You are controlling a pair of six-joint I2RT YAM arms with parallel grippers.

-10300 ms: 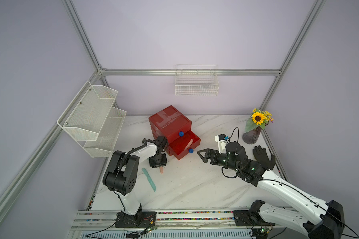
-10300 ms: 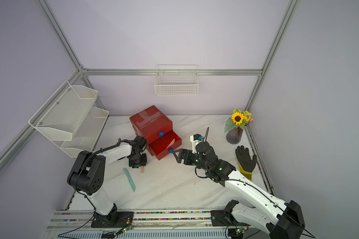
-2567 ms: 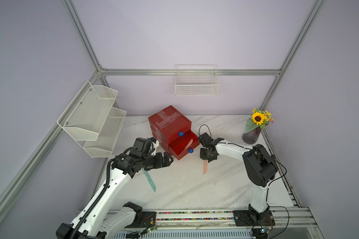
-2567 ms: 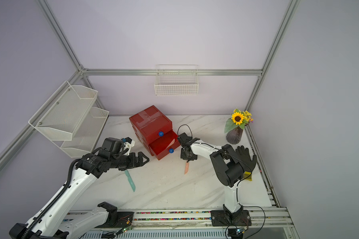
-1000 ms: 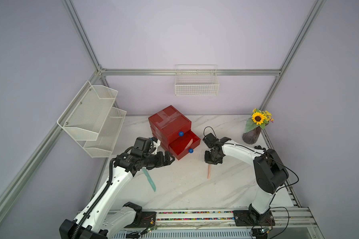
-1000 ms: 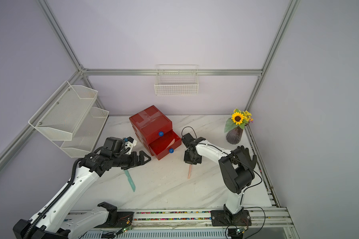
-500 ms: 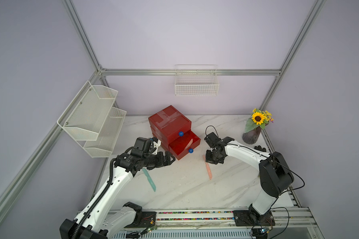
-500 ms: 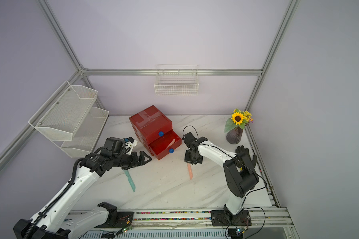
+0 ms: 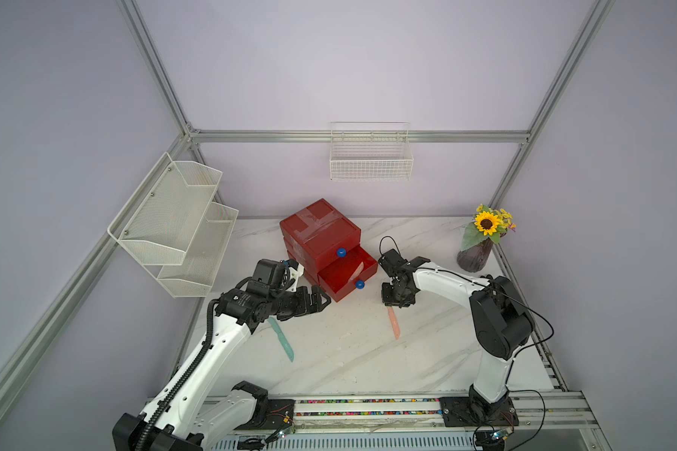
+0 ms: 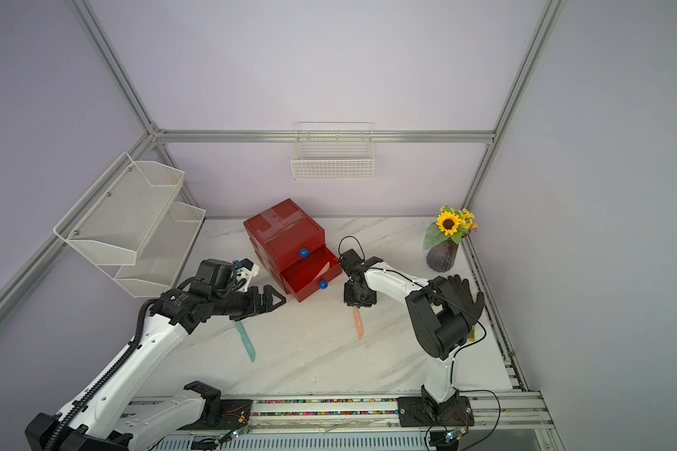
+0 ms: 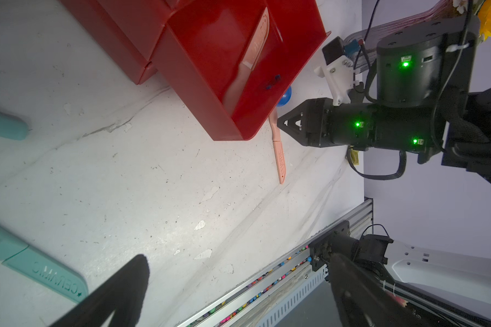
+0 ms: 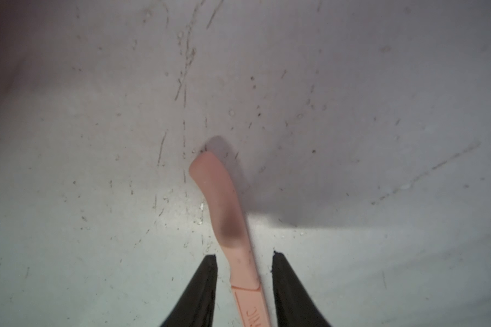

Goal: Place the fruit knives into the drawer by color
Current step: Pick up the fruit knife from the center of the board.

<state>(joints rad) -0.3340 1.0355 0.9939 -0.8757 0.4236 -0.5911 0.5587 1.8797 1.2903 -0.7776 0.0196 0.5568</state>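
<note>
A sunflower vase (image 10: 442, 254) and black glove (image 10: 464, 293) sit on the marble tabletop (image 10: 329, 363).

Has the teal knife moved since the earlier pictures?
No. The teal knife lies at the same spot and angle, with the same gap from the red cabinet.

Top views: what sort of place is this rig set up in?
Probably a lab test cell, not a home: an aluminium frame around plain walls, left arm and right arm bolted to a base rail at the table edge, and staged props like the vase and wire basket.
</note>
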